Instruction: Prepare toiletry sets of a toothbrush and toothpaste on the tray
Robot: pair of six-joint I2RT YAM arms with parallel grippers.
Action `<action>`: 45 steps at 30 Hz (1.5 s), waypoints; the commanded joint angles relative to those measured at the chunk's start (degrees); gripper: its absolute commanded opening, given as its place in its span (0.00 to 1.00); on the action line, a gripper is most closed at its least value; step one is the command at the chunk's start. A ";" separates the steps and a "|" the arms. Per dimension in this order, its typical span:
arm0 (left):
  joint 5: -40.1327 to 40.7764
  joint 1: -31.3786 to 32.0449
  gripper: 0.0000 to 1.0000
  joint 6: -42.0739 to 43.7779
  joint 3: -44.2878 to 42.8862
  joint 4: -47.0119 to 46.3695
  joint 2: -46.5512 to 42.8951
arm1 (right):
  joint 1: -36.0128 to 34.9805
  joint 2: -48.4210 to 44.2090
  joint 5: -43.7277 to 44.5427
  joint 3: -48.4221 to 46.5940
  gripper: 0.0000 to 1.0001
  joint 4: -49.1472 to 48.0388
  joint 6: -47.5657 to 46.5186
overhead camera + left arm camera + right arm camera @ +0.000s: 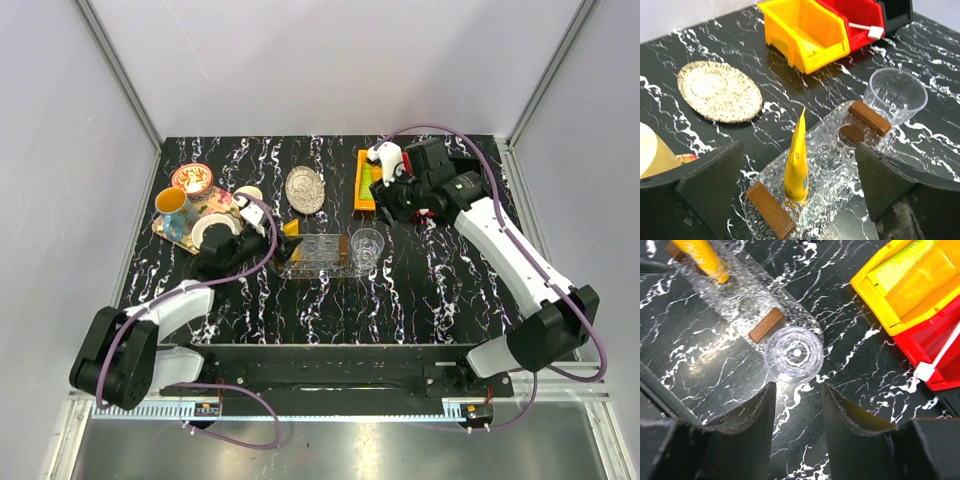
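The orange-yellow toothpaste (pixel 797 165) stands upright on its cap at the near end of the clear textured tray (pixel 840 165). My left gripper (pixel 797 197) is open, with the fingers wide on either side of the tube and not touching it. In the right wrist view, the lime green toothpaste (pixel 905 262) lies in the yellow bin (pixel 875 300), and the white toothbrush (pixel 923 371) lies in the red bin (pixel 940 382). My right gripper (pixel 799 400) is open and empty, above the table just short of a clear cup (pixel 793 354). In the top view the tray (pixel 315 250) lies between both grippers.
Two brown blocks (pixel 770 210) (pixel 869 117) lie on the tray's ends. The clear cup (pixel 367 247) stands at the tray's right end. A round silvery dish (pixel 305 188) is behind it. A colourful tray with cups (pixel 195 215) is at the left.
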State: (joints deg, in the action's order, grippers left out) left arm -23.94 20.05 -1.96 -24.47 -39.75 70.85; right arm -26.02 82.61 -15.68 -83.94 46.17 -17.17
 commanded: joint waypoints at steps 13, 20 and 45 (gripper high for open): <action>-0.66 -2.56 0.99 3.80 -13.76 18.64 -11.96 | 8.26 23.29 1.72 -19.23 0.54 -4.25 9.52; -0.84 -3.27 0.99 4.42 -18.59 27.86 -13.01 | 11.34 34.71 -3.21 -29.33 0.55 -3.72 12.86; -1.90 -3.44 0.99 5.38 -21.41 34.39 -12.23 | 13.10 56.34 -6.11 -44.55 0.57 -0.29 13.74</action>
State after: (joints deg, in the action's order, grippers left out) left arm -24.84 16.97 2.92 -44.12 -3.57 58.61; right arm -13.37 137.93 -20.21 -125.47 45.12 -3.90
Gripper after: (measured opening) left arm 0.987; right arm 0.572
